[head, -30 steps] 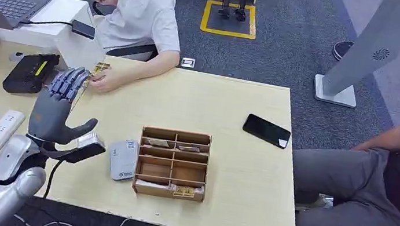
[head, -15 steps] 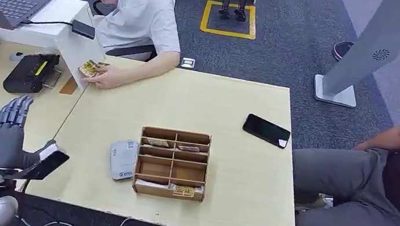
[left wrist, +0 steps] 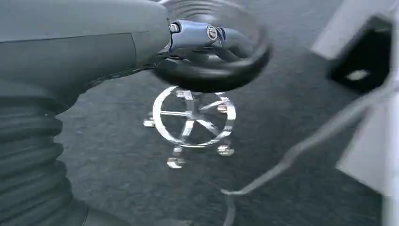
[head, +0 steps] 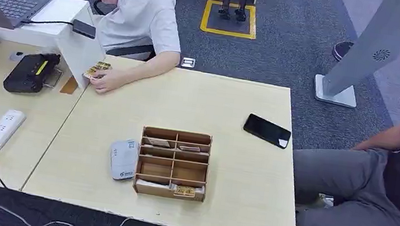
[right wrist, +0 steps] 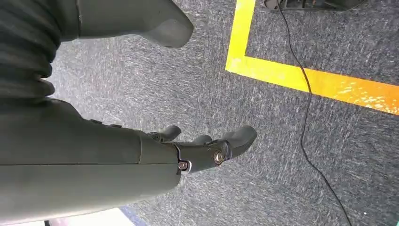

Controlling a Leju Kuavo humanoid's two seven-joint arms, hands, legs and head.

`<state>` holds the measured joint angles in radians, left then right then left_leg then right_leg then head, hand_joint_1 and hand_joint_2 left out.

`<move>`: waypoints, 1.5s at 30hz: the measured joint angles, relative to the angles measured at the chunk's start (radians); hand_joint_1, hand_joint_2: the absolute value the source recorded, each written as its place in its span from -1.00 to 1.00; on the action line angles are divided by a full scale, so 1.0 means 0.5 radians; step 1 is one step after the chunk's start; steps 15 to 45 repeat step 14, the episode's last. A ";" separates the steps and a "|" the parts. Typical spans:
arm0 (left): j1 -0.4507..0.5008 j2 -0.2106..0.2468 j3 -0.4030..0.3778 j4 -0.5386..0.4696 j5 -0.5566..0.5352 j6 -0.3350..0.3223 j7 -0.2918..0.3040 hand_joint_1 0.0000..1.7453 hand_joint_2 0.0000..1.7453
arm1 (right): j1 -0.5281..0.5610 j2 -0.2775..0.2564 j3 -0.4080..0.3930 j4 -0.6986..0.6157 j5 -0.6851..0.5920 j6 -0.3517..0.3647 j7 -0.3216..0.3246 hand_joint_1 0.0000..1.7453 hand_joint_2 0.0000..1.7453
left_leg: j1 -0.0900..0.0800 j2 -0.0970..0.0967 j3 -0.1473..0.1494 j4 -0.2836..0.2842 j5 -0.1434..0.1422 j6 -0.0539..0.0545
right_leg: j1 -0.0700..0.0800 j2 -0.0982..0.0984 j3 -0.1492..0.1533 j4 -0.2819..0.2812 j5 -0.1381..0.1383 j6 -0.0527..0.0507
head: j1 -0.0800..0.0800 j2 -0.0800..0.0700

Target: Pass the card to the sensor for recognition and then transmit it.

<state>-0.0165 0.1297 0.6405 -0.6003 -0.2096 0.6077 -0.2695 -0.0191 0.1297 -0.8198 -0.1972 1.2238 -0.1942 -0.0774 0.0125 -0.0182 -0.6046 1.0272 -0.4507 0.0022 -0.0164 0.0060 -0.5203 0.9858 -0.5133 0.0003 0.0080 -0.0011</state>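
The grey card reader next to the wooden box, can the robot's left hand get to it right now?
Probably yes, but not at once. The card reader lies bare on the table's near left side with the wooden box right beside it, but the left hand hangs down over the floor.

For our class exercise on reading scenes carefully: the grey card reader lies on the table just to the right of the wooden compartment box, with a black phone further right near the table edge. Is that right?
Not quite. In the head view the grey card reader lies just to the left of the wooden compartment box, not to its right. The rest holds: the black phone lies further right, near the table edge.
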 joint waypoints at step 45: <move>0.041 -0.262 0.112 0.473 -0.351 0.017 0.308 -1.00 1.00 | 0.004 0.002 -0.002 0.005 -0.038 -0.028 0.023 -1.00 1.00 | 0.000 -0.001 0.001 0.001 -0.001 0.001 | 0.000 -0.001 0.000 -0.001 0.000 0.000 | 0.001 0.000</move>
